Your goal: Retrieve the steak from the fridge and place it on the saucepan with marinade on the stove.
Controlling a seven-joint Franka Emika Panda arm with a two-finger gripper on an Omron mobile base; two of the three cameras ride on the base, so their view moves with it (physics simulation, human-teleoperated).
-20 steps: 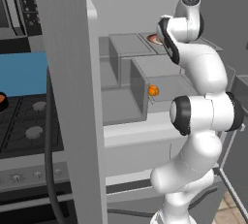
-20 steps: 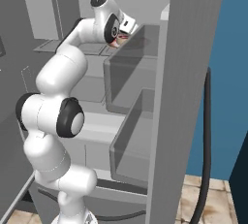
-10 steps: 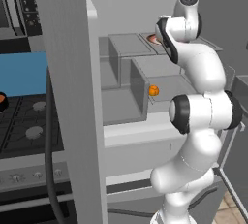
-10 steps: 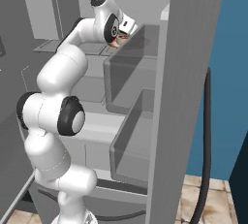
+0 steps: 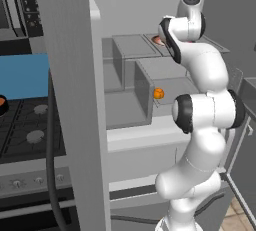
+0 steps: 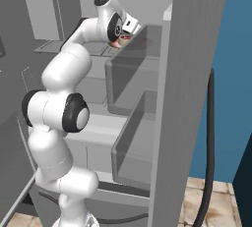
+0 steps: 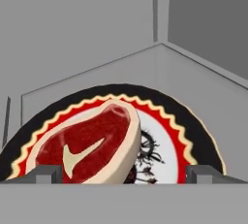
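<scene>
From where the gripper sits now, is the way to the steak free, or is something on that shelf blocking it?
Probably yes. In the hand view the open gripper looks straight at the steak on its plate, with nothing between them. The fridge stands open.

The left base view looks forward and down from behind the white jointed arm (image 5: 202, 115), on its left, into the tall grey fridge (image 5: 130, 90). The right base view faces the same shelves from behind the arm's right. The hand view looks along the two-finger gripper (image 7: 123, 173), close above a flat red-brown steak (image 7: 87, 145) on a patterned round plate (image 7: 193, 131).
</scene>
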